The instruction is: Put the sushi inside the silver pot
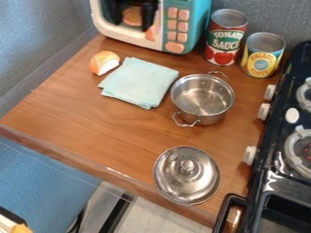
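Observation:
The black gripper (132, 13) hangs at the top edge, in front of the toy microwave, open with its two dark fingers apart. Below and left of it, the orange-and-white sushi (104, 63) lies on the wooden counter, beside the upper left corner of a folded cloth. The silver pot (202, 98) stands uncovered to the right of the cloth, its two wire handles pointing up and down in the view. Nothing is visible inside the pot.
A folded light-green cloth (139, 82) lies between sushi and pot. The microwave (199, 20), a tomato sauce can (225, 38) and a yellow can (262, 54) stand behind. A silver lid (187, 175) rests near the front edge. At right is a black stove (276, 159).

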Motion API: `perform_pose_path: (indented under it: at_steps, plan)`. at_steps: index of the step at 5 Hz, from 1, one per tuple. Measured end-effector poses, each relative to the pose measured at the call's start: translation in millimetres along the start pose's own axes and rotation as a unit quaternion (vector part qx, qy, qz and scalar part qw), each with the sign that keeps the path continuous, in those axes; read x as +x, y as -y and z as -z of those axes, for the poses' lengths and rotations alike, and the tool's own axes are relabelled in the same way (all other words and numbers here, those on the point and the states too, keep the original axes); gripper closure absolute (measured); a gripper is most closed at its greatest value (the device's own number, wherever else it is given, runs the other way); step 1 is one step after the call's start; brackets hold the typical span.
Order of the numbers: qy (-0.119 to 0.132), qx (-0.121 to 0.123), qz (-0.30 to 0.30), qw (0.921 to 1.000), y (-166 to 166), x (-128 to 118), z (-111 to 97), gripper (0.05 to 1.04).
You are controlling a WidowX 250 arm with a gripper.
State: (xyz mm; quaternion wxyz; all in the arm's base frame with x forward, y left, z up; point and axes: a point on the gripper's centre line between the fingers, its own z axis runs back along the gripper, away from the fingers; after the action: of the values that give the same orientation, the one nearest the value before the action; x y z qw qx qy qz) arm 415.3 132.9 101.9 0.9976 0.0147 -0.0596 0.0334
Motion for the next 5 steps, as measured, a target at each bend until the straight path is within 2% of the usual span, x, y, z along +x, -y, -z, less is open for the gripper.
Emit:
perform_pose_path:
  at_steps: [1, 2, 3, 5]
  plan:
    - [-0.028, -0.004, -0.013, 0.9995, -26.4, -12.4, 17.7, 0.083]
    - [-0.030, -0.013, -0.031, 0.9990, -45.0, -19.0, 26.7, 0.083]
    - [-0.054, -0.012, -0.047, 0.9974, -51.7, -26.0, 46.1, 0.083]
    - [-0.078, 0.000, -0.066, 0.9947, -54.0, -22.0, 67.6, 0.083]
